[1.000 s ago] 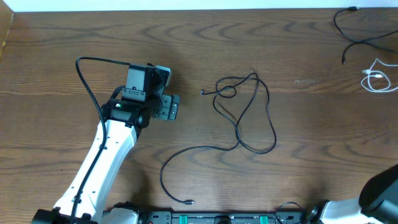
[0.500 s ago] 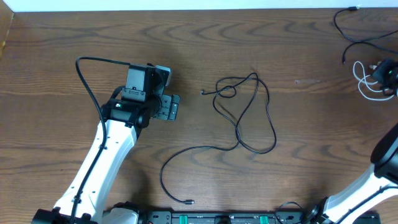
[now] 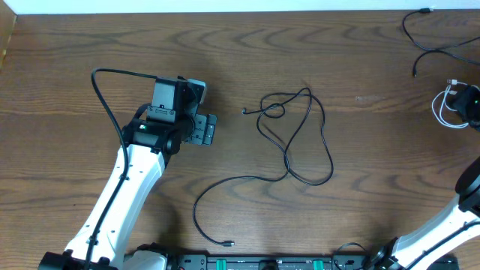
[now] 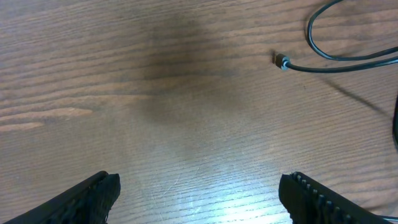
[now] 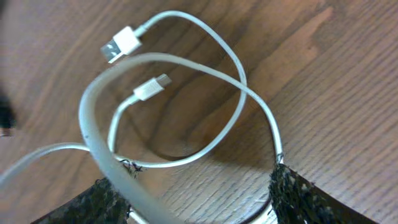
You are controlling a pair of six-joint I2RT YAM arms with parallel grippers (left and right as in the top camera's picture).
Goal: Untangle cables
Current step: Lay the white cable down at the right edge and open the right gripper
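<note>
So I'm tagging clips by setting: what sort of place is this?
Likely a robotics lab bench: a wood-grain table, a robot arm based at its edge, a black cable and white cable.

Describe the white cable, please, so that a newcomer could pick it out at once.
Look to the right edge of the wooden table, beside the right gripper. The white cable lies looped there, showing two white plugs; the corner cable behind it and the mid-table cable are both black.

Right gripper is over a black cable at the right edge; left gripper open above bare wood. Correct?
No: the right gripper is over the white cable, not a black one, as the right wrist view shows. The left gripper is open above bare wood.
</note>
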